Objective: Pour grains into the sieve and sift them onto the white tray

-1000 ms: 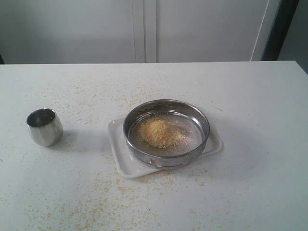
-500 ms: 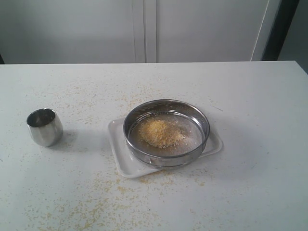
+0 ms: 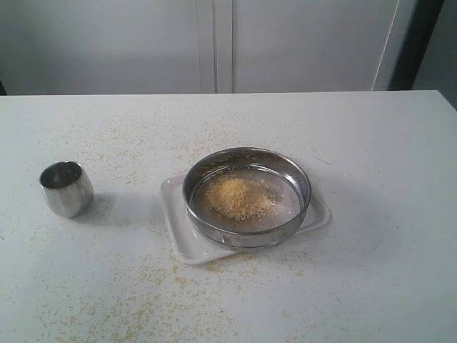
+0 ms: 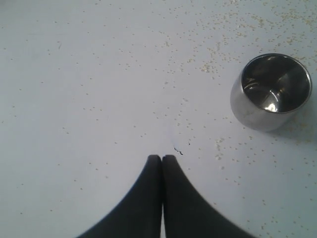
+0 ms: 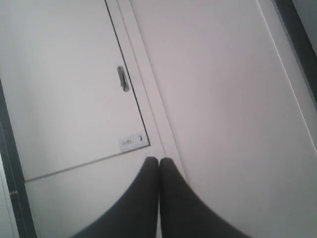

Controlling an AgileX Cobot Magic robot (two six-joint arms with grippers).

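Observation:
The round steel sieve (image 3: 247,196) rests on the white tray (image 3: 178,239) near the table's middle. A heap of yellow grains (image 3: 235,197) lies on its mesh. Neither arm shows in the exterior view. My left gripper (image 4: 161,157) is shut with nothing in it, above bare table some way from the small steel cup (image 4: 271,90). That cup (image 3: 66,188) stands upright and looks empty, left of the tray. My right gripper (image 5: 159,159) is also shut and empty, pointing at a white cabinet door, with none of the task's things in its view.
Loose grains (image 3: 143,300) are scattered over the white table (image 3: 385,143), thickest in front of the tray and behind it. White cabinet doors (image 3: 214,43) stand behind the table.

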